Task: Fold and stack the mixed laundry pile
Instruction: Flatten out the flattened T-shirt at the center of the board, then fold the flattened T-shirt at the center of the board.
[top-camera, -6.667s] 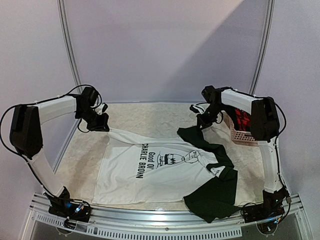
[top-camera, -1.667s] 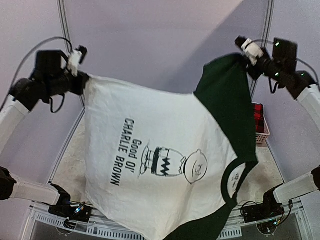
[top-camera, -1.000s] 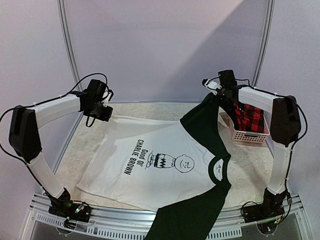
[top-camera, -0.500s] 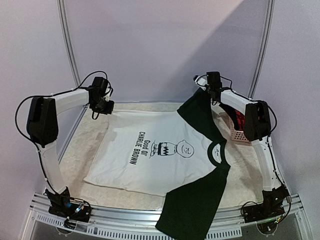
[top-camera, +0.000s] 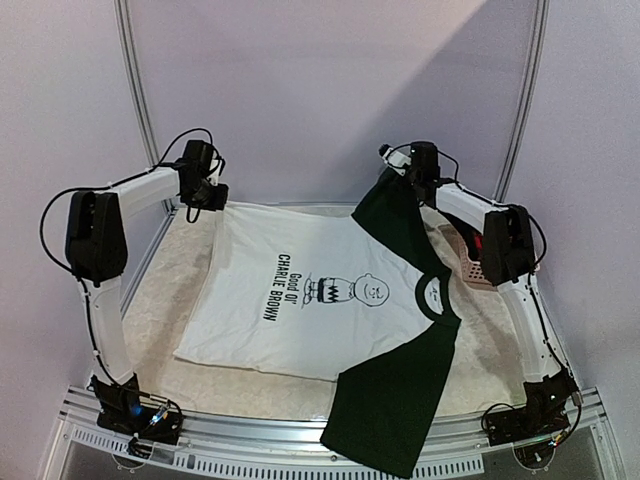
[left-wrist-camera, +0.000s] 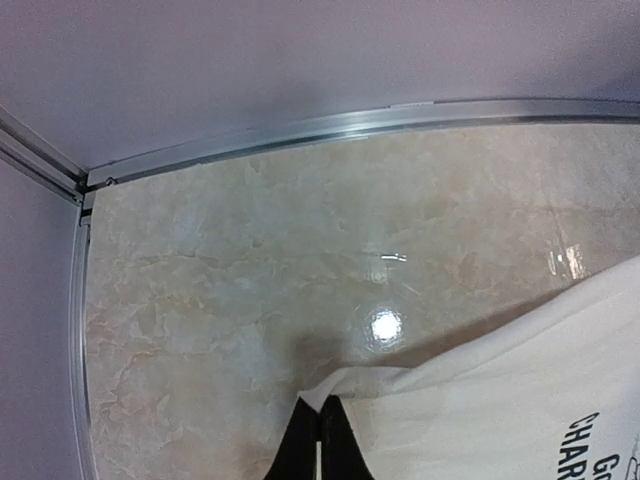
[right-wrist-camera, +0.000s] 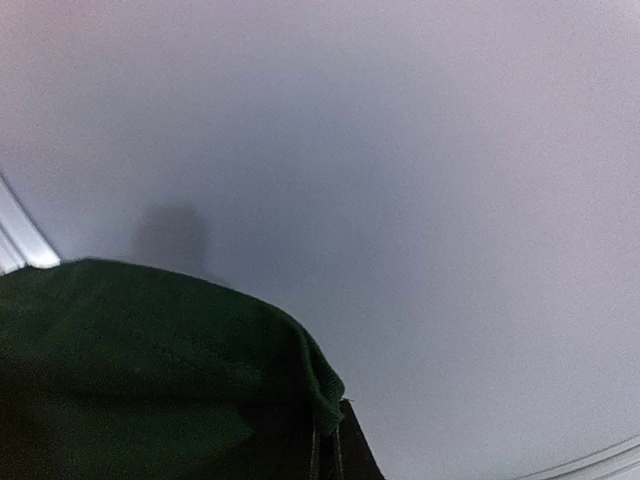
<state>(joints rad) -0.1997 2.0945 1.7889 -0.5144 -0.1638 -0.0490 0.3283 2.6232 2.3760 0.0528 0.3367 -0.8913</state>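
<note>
**Item, 10 o'clock:** the left gripper (top-camera: 205, 195) is pinching the far hem corner of the T-shirt (top-camera: 320, 300), jaws clenched on white cloth (the wrist view is showing fabric running into the closed tips).

**Item, centre:** the T-shirt is lying print-up on the table (top-camera: 160, 300), its far edge raised between the arms.

**Item, 1 o'clock:** the right gripper (top-camera: 405, 170) is grasping the dark green far sleeve, fingers clamped on it above the table.

**Item, 3 o'clock:** the pink basket (top-camera: 475, 265) is sitting beside the right arm.

**Item, 5 o'clock:** the near sleeve (top-camera: 385, 400) is hanging over the table's near edge.

**Handling note:** the spreading step is probably going best with both corners lowering together. The far edge should be staying taut and drawing toward 12 o'clock, so the hanging sleeve is coming onto the table before either grip is releasing.
</note>
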